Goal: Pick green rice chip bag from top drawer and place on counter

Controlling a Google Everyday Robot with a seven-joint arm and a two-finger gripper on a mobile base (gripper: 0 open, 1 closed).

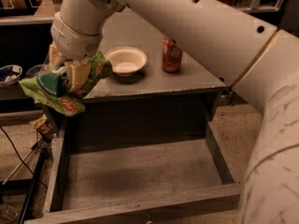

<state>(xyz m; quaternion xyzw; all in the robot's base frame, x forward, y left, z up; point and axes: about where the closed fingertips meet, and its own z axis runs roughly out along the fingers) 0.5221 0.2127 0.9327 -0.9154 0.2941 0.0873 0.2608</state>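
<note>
My gripper (70, 78) is shut on the green rice chip bag (53, 92), holding it in the air at the left, over the counter's front-left corner and above the drawer's left wall. The bag hangs crumpled, its lower end drooping left and down. The top drawer (140, 176) stands pulled out below, its grey floor bare. The counter (187, 80) lies just behind and to the right of the bag.
A white bowl (125, 60) and a red jar (171, 56) stand on the counter. A small tan wrapper (41, 124) sits left of the drawer. Dark side shelves at the left hold a patterned bowl (9, 73). My arm spans the upper right.
</note>
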